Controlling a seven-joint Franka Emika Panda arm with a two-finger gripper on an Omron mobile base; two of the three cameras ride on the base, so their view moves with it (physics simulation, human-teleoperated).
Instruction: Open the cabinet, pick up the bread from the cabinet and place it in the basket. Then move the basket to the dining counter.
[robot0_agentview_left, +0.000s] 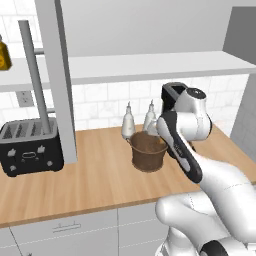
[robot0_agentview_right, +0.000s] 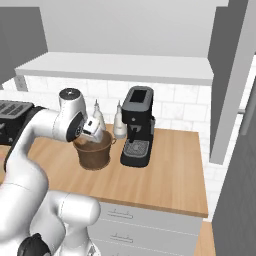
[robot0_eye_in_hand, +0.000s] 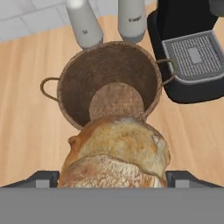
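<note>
Bread (robot0_eye_in_hand: 116, 155), light and crushable, sits held across its middle in my pincer (robot0_eye_in_hand: 113, 178), basket (robot0_eye_in_hand: 109, 85) at twelve o'clock.

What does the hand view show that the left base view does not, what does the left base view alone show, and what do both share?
Hand view alone: the bread held in the gripper, reaching over the basket's near rim, and the basket's bare woven floor.
Left base view alone: the black toaster, the open cabinet door, the drawers under the worktop.
Both: the basket, two white bottles behind it, the coffee machine.
</note>
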